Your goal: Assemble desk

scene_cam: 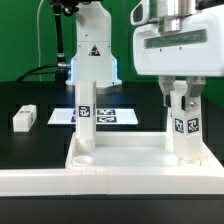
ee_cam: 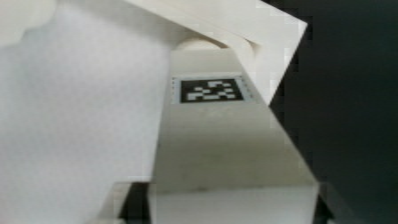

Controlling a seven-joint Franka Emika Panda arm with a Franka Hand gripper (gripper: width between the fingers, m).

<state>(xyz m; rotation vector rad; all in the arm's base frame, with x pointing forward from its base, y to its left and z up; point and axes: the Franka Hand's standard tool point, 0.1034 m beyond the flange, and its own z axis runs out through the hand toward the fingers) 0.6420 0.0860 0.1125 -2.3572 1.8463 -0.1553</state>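
The white desk top (scene_cam: pixel 125 152) lies flat on the black table. One square white leg (scene_cam: pixel 85 120) stands upright in its corner at the exterior view's left. A second tagged leg (scene_cam: pixel 185 135) stands at the right corner. My gripper (scene_cam: pixel 185 105) comes down from above and is shut on the upper part of this leg. In the wrist view the held leg (ee_cam: pixel 214 130) with its black-and-white tag runs away from the gripper (ee_cam: pixel 222 205), with dark fingers (ee_cam: pixel 135 203) against both its sides. The desk top (ee_cam: pixel 63 120) shows beside it.
A loose white leg (scene_cam: pixel 23 117) lies on the table at the exterior view's left. The marker board (scene_cam: pixel 108 116) lies behind the desk top. The long white L-shaped rail (scene_cam: pixel 60 186) runs along the front. The robot base (scene_cam: pixel 92 55) stands at the back.
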